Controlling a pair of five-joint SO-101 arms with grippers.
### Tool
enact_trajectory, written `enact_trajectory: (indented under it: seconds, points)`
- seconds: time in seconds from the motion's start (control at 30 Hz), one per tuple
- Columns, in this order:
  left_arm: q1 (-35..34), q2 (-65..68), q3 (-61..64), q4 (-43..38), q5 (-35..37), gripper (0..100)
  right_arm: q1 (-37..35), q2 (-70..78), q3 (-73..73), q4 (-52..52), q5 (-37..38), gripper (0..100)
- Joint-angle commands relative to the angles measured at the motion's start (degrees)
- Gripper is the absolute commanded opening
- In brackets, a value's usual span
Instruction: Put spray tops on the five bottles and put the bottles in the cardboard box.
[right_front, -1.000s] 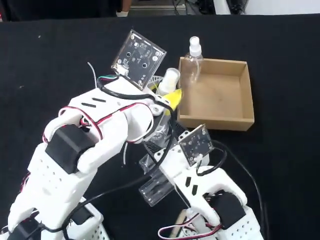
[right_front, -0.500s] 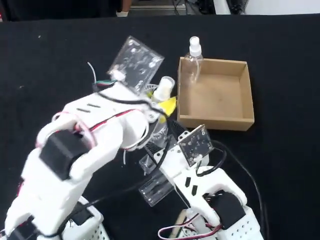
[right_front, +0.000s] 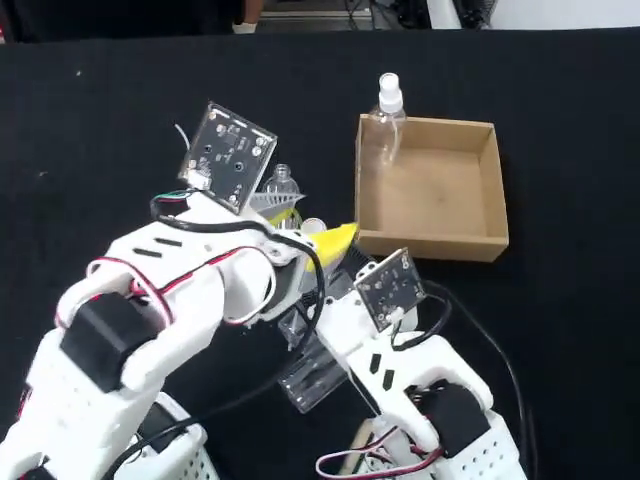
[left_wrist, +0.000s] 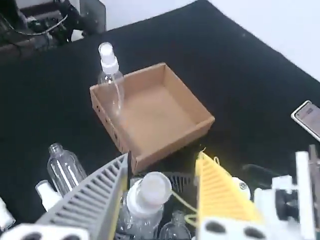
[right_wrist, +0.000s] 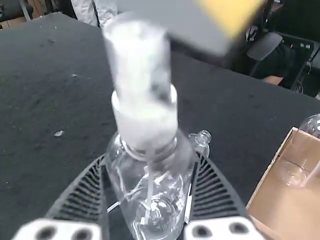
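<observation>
Bottle (right_wrist: 150, 212) | right end effector (right_wrist: 150, 192) clamps it | left end effector (left_wrist: 160, 175) wide open at spray top (left_wrist: 148, 190)

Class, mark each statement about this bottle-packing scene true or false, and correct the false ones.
1. One capped bottle stands inside the cardboard box. True.
2. The right end effector is empty. False: it is shut on a clear bottle that carries a spray top.
3. An uncapped bottle stands on the table outside the box. True.
4. The left end effector hangs over the box. False: it is open beside the box, its jaws on either side of that spray top.
</observation>
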Motion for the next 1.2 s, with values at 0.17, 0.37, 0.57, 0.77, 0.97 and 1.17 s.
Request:
enact_trajectory:
  seconds: [0.17, 0.37, 0.57, 0.77, 0.97, 1.17]
  points:
    - [-12.53, -0.88, -0.92, -2.99, 0.79, 21, -0.44, -0.84, -0.4, -1.49, -0.26, 1.1]
    - [-28.7, -1.76, -11.47, -1.67, 0.79, 21, -0.35, -1.19, 0.75, -1.58, 2.11, 1.1]
    - [-47.34, 1.14, -3.56, -2.2, 0.79, 21, 0.26, -0.84, -2.42, 3.16, 5.27, 1.1]
    - [-53.76, 7.82, 25.98, -13.36, -0.09, 21, 14.68, -0.48, -10.15, 5.89, 5.27, 1.1]
    - [-53.49, 8.26, 44.35, -31.03, -3.52, 21, 22.07, 11.38, -19.65, 5.8, 5.19, 1.1]
    - [-54.11, 8.26, 55.96, -43.52, 5.8, 21, 26.2, 32.84, -32.57, 5.27, 4.92, 1.1]
